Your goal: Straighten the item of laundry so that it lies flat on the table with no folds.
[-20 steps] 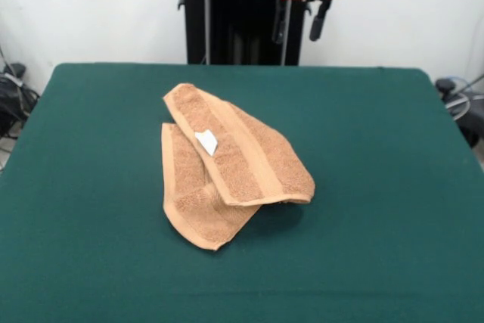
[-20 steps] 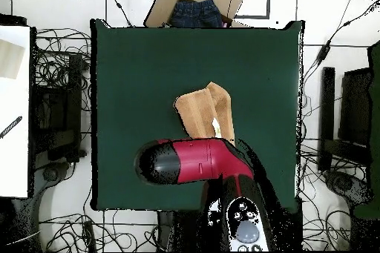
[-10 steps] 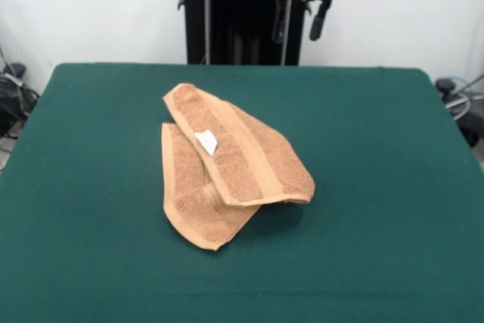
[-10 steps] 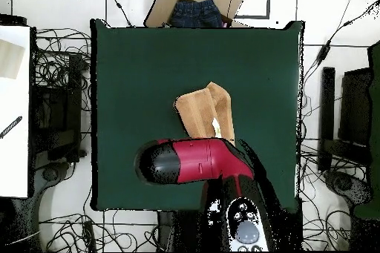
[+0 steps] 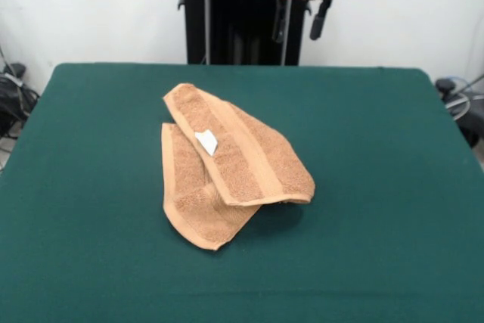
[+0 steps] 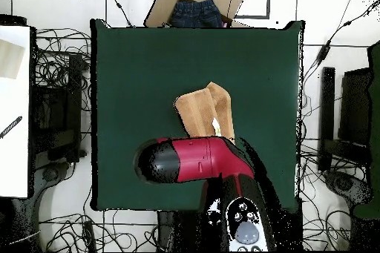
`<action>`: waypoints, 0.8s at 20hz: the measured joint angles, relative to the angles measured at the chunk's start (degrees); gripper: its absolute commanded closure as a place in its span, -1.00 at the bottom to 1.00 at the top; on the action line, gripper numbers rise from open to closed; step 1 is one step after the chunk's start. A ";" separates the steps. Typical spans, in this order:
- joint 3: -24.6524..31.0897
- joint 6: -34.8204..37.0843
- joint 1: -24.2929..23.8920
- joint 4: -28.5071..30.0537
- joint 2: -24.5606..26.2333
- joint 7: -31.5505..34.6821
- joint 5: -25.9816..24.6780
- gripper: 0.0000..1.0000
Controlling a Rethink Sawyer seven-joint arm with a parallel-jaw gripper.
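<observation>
Towel (image 5: 231,160) lies folded over itself mid-table (image 5: 378,187), white tag (image 5: 206,141) up, lower layer half hidden. Gripper (image 5: 301,20) hangs high at the far edge, fingers spread, empty; overhead, the arm (image 6: 197,159) covers the towel's near part.

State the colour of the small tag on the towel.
White; the tag shows best in the front view, against the light orange-brown towel.

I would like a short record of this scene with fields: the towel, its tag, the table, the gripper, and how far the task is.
towel: light orange-brown towel, folded over itself, one layer lying across the other, near the table's middle
tag: small white tag showing on the upper layer
table: dark green table, far larger than the towel
gripper: gripper raised above the table's far edge, open, holding nothing, apart from the towel
task state: towel not yet flat
</observation>
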 measured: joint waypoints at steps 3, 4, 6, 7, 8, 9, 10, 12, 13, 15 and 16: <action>0.00 1.11 0.47 -0.51 -0.11 0.00 0.00 -1.00; 0.00 1.26 0.53 -0.59 -0.12 0.00 0.01 -1.00; 0.00 1.49 0.60 -0.78 -0.11 0.00 0.01 -1.00; 0.00 1.49 0.60 -0.82 -0.11 0.00 0.01 -1.00; -0.01 1.49 0.59 -0.85 -0.10 0.00 0.00 -1.00; 0.00 1.49 0.59 -0.88 -0.10 0.00 0.01 -1.00; 0.00 1.49 0.59 -0.88 -0.10 0.00 0.01 -1.00; 0.00 1.49 0.53 -0.88 -0.09 0.00 0.00 -1.00; 0.00 1.49 0.43 -0.88 -0.10 0.00 0.01 -1.00; 0.00 1.49 0.24 -0.90 -0.10 0.00 0.00 -1.00; 0.00 1.49 0.21 -0.91 -0.10 0.00 0.00 -1.00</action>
